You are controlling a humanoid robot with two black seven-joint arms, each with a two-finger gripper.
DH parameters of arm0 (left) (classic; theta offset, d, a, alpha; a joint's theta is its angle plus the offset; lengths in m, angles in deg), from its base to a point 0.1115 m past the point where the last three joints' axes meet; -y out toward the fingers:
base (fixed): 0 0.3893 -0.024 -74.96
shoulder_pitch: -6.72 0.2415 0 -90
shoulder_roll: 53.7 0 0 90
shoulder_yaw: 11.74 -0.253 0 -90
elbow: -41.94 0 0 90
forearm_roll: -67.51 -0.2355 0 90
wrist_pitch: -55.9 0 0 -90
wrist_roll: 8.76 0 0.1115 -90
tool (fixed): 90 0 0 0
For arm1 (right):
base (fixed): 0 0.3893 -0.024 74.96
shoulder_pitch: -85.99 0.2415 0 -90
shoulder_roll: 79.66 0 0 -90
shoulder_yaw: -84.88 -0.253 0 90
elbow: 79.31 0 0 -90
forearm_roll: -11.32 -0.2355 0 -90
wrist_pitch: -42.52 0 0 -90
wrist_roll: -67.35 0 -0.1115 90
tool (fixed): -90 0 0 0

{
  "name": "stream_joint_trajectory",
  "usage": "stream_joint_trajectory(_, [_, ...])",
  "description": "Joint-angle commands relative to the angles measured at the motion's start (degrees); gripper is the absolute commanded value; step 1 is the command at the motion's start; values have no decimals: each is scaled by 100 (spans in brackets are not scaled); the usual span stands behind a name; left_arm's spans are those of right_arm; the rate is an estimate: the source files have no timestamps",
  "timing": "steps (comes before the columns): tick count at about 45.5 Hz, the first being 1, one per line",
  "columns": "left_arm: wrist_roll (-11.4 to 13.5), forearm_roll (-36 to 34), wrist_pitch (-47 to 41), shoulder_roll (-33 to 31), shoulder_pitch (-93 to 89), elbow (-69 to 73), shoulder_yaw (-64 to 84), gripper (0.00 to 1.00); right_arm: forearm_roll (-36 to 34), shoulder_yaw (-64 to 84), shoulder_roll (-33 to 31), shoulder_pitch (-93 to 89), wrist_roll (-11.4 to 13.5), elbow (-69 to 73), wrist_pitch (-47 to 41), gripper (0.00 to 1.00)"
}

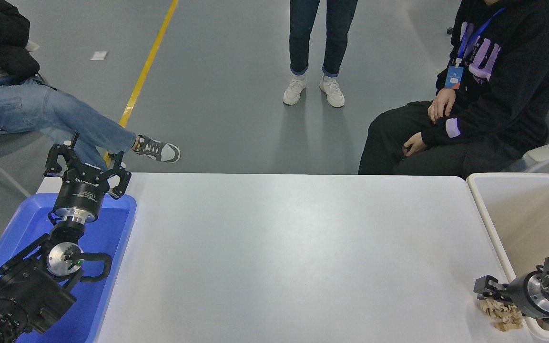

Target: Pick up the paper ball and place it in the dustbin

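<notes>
1. Looking from the head view: right gripper (486, 291) is right on top of the paper ball (501, 315) at the table's near right corner, beside the dustbin (482, 197). Can't tell if it's clamped.
2. Left gripper (86, 167) is parked, fingers spread, over the blue tray (119, 224).
3. Ball isn't binned yet.

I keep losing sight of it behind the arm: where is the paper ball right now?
In the head view the paper ball is at the table's near right corner, beside the dustbin, partly under the right gripper.
</notes>
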State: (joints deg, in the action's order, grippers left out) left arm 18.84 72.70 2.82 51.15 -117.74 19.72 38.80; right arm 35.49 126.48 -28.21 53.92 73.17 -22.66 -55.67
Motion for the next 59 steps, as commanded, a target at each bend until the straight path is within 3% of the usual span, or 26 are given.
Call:
stream_joint_trajectory(1, [0, 0, 0, 0, 0, 7, 9, 98, -228, -12, 22, -54, 7, 21, -104, 39])
stream_joint_trajectory(7, [0, 0, 9, 0, 0, 7, 0, 98, -641, 59, 5, -36, 7, 65, -121, 1])
stream_joint_trajectory(8, [0, 0, 9, 0, 0, 7, 0, 98, -685, 67, 5, -36, 7, 74, -130, 0])
stream_joint_trajectory(18, [0, 0, 0, 0, 0, 7, 0, 98, -896, 85, -136, 139, -2, 136, -807, 0])
stream_joint_trajectory(29, [0, 0, 0, 0, 0, -1, 0, 98, -1169, 480, -144, 535, -11, 381, -860, 0])
stream_joint_trajectory(45, [-9, 0, 0, 9, -8, 7, -18, 98, -1116, 2009, -391, 3091, -46, 2209, -903, 0])
stream_joint_trajectory(59, [0, 0, 0, 0, 0, 7, -9, 98, -1221, 2080, -338, 5455, -46, 3133, -2634, 0])
